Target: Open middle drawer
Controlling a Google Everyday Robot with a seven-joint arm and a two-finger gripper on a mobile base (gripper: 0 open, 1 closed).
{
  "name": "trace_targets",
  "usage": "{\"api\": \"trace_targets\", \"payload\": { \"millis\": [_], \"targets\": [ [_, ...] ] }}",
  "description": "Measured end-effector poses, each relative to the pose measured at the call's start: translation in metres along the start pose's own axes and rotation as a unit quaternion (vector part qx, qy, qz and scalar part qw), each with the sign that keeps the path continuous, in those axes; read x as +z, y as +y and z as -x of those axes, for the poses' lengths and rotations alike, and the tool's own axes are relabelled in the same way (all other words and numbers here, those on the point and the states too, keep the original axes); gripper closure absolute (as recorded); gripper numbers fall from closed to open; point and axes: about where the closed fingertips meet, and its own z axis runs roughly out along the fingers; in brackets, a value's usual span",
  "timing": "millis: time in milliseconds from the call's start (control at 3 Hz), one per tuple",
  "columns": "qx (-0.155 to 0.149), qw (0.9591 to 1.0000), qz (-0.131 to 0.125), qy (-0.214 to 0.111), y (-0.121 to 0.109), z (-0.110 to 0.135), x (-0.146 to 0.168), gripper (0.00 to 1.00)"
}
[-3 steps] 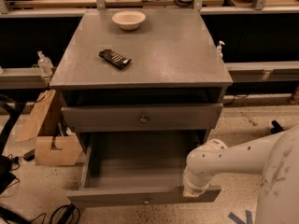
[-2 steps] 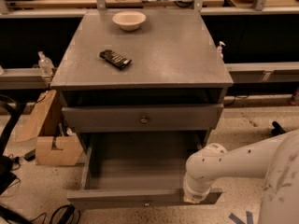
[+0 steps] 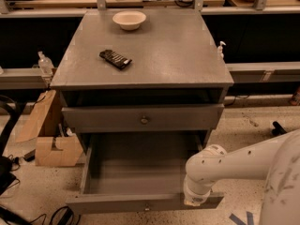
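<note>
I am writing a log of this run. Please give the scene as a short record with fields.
middle drawer: pulled far out
top drawer: above it, far less pulled out
end effector: at the right part of the middle drawer's front edge
cabinet top: bowl at the back, dark packet left of centre
floor: cardboard box left of the cabinet

Gripper (image 3: 196, 201) at right end of middle drawer (image 3: 140, 171) front, mostly hidden under the arm (image 3: 253, 163). Arm cut off by right and bottom edges. Dark object (image 3: 115, 59) on cabinet top (image 3: 168, 50): too blurred to identify.
</note>
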Motion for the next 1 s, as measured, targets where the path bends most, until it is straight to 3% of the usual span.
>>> {"api": "trace_targets", "payload": {
  "millis": [1000],
  "targets": [
    [-0.002, 0.9994, 0.033, 0.012, 0.033, 0.004, -0.001, 1.00]
  ]
}}
